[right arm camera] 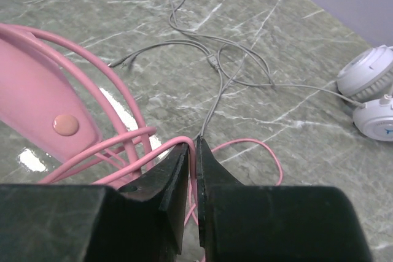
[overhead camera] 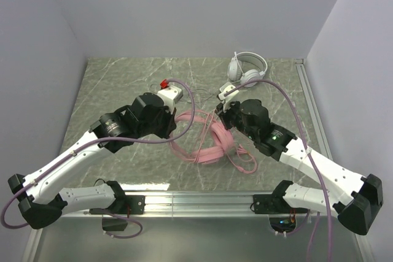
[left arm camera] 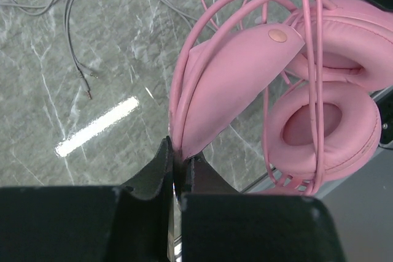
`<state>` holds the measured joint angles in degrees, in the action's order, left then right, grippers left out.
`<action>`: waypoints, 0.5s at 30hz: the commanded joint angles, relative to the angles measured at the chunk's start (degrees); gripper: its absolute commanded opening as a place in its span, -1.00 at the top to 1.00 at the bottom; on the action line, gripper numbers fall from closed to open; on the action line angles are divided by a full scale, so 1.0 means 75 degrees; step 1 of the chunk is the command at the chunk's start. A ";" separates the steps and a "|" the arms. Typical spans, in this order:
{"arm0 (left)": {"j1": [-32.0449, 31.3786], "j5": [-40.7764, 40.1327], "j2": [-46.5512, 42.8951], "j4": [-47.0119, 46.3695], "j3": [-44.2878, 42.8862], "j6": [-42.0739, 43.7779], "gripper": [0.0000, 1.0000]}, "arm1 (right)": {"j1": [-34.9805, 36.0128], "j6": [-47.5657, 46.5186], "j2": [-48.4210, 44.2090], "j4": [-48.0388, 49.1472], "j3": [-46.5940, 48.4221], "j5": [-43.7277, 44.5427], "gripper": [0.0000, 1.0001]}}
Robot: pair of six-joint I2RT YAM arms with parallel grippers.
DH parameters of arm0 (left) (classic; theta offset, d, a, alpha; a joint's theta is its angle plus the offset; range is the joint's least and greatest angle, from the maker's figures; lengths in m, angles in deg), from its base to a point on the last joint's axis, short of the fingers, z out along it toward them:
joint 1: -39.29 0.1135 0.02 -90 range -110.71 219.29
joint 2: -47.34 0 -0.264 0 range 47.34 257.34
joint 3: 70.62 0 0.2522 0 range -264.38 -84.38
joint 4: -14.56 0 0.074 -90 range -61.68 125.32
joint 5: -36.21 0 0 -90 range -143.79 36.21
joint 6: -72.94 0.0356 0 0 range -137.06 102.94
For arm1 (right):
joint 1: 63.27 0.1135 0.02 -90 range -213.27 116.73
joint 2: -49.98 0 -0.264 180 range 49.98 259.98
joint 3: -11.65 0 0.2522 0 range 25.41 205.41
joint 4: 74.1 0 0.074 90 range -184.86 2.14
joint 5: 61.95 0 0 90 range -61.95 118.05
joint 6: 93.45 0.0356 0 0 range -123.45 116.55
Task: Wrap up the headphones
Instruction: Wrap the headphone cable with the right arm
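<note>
The pink headphones (overhead camera: 212, 142) lie mid-table between both arms, with loops of pink cable (overhead camera: 184, 151) around them. My left gripper (left arm camera: 180, 161) is shut on the edge of the pink headband (left arm camera: 239, 84); the ear cups (left arm camera: 322, 127) hang to its right with cable loops over them. My right gripper (right arm camera: 196, 145) is shut on a strand of the pink cable (right arm camera: 123, 167), which bends over the fingertips. The white headphones (overhead camera: 247, 69) sit at the back right, also in the right wrist view (right arm camera: 371, 99), their thin grey cable (right arm camera: 215, 59) trailing across the table.
The grey cable's loose plug ends (left arm camera: 86, 84) lie on the marble tabletop left of the pink headband. An aluminium rail (overhead camera: 202, 200) runs along the near edge and another (overhead camera: 310, 108) along the right side. Walls close in the back and both sides.
</note>
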<state>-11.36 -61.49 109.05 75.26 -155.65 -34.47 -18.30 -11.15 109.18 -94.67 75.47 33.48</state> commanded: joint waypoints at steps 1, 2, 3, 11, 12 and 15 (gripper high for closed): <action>-0.0195 0.2011 -0.0271 0.0573 -0.0517 0.0422 0.99 | -0.0476 -0.0379 0.0169 0.0884 0.0039 0.0717 0.70; -0.0195 0.2093 -0.0260 0.0620 -0.0552 0.0516 0.99 | -0.0511 -0.0367 0.0227 0.0884 0.0040 0.0682 0.69; -0.0195 0.2198 -0.0283 0.0597 -0.0553 0.0575 0.99 | -0.0535 -0.0379 0.0321 0.0884 0.0063 0.0636 0.70; -0.0195 0.3206 -0.0459 0.0468 -0.0646 0.0880 0.99 | -0.1050 -0.0250 0.0380 0.1540 -0.0264 -0.0686 0.72; -0.0195 0.3265 -0.0517 0.0399 -0.0658 0.0880 0.99 | -0.1097 -0.0215 0.0357 0.1680 -0.0381 -0.0689 0.71; -0.0184 0.3639 -0.0611 0.0258 -0.0740 0.0868 0.99 | -0.1214 -0.0133 0.0357 0.1845 -0.0545 -0.1296 0.70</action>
<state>-10.73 -55.07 108.66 76.68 -156.85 -30.77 -24.22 -11.74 111.58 -89.22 72.39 21.72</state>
